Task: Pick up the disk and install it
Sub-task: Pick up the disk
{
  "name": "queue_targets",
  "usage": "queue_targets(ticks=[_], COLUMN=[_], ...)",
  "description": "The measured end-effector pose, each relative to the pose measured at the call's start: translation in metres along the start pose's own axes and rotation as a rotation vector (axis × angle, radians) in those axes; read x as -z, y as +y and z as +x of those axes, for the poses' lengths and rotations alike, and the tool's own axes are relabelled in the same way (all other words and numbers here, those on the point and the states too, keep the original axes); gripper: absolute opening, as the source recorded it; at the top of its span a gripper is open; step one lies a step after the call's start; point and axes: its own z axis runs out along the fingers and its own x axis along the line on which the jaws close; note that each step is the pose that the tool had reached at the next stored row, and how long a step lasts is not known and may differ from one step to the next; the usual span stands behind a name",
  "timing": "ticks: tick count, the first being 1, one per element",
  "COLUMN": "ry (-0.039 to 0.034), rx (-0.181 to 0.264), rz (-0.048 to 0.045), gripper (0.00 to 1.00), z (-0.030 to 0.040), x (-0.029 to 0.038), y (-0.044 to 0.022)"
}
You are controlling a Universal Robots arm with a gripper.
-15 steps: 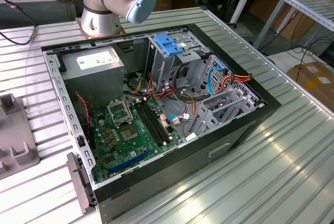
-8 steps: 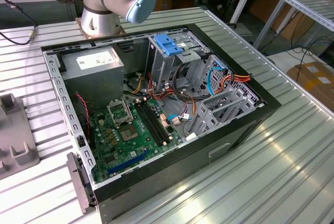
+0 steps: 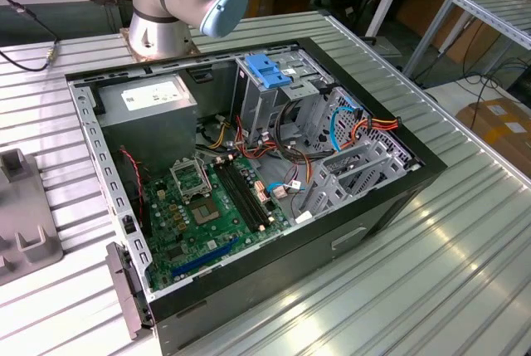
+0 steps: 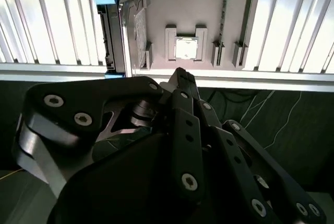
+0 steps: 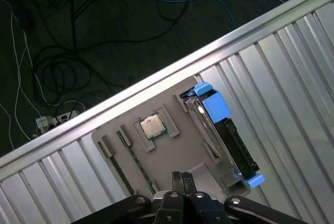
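The disk (image 5: pixel 222 135) stands on edge in a slot at one end of a grey holder plate (image 5: pixel 177 153), with blue rails along its narrow sides. The plate sits right at the counter (image 5: pixel 292 67) edge, with the floor beyond. A square chip (image 5: pixel 152 126) lies flat in a recess of the same plate, apart from the disk. The hand (image 5: pixel 182 182) hovers over the plate, near both and touching neither. Its fingertips are pressed together with nothing held.

Exterior view, left to right: part of the grey holder plate at the counter's edge on the exterior view's left. Then the arm base (image 3: pixel 153 16), then the open computer case (image 3: pixel 249 290) mid-counter. A blue bracket (image 3: pixel 270 70) sits on top of the case's drive bay.

Handling, judged: the disk is stiff and probably heavy for its size. It is shock-sensitive, so no knocks or drops. The metal face looks smooth and likely slick. The plastic rails may flex, so they are poor grip points. Best hold is probably across the two broad faces at the exposed upper edge, midway between the rails. The hand must open first. Lift straight out of the slot to avoid jamming.
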Motion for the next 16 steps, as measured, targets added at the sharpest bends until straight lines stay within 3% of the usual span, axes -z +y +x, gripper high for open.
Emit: queue_targets(ticks=[16], ry=[0.0011], rx=[0.074], rz=[-0.0005], gripper=[0.10], z=[0.0000], x=[0.0000], y=[0.0000])
